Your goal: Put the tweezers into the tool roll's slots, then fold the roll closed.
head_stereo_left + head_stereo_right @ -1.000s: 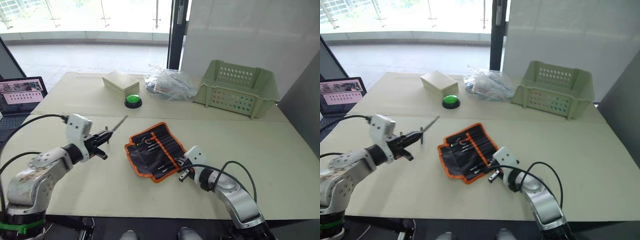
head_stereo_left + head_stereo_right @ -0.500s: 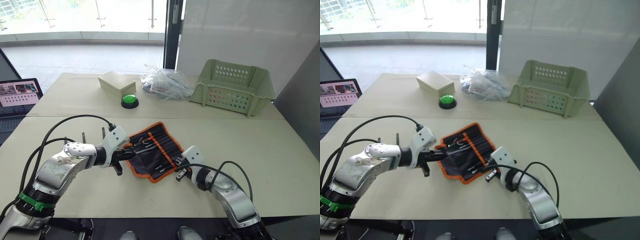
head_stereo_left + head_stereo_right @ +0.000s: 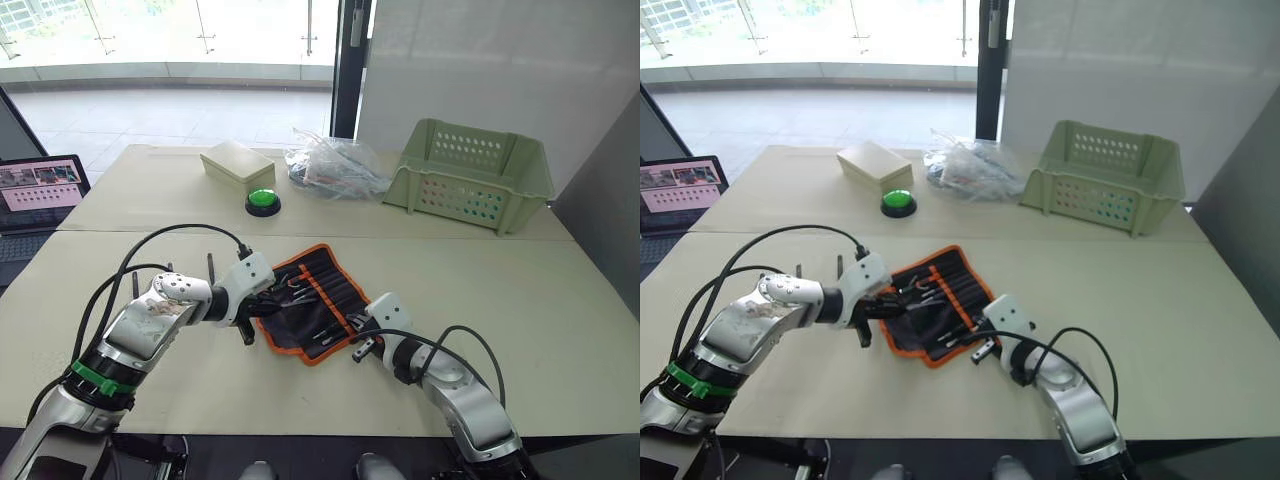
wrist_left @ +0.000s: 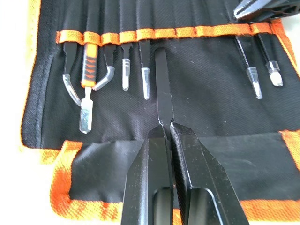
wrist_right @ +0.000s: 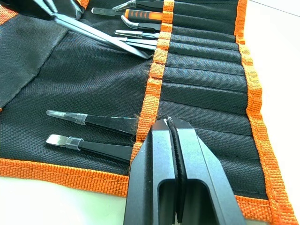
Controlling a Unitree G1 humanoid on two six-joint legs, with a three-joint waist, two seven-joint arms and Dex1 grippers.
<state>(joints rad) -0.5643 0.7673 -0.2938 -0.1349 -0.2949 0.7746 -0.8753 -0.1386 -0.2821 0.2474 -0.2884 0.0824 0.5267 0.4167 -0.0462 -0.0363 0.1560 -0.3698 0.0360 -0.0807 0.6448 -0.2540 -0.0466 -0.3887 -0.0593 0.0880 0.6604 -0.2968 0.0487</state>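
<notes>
The tool roll [image 3: 325, 275] lies open on the table, black with orange trim. My left gripper [image 4: 166, 127] is shut on one of the black tweezers [image 4: 163, 84] and holds it low over the roll's inner face, its point at the orange strip [image 4: 187, 33] that borders the slots [image 5: 206, 84]. Several tools sit in slots beside it [image 4: 144, 70], and two more tweezers [image 5: 93, 121] are tucked in near the roll's end. My right gripper [image 5: 168, 123] is shut, its tips resting on the orange strip at the roll's near right corner [image 3: 352, 328].
A green plastic basket [image 3: 470, 175] stands at the back right. A clear plastic bag [image 3: 335, 170], a green push button [image 3: 264, 201] and a beige box [image 3: 237, 165] sit behind the roll. A laptop [image 3: 40, 185] is at the far left.
My left arm swung right from beside the roll, lowering the tweezers from pointing up in the air to lying over the roll's slots. The right gripper stayed on the roll's corner.
</notes>
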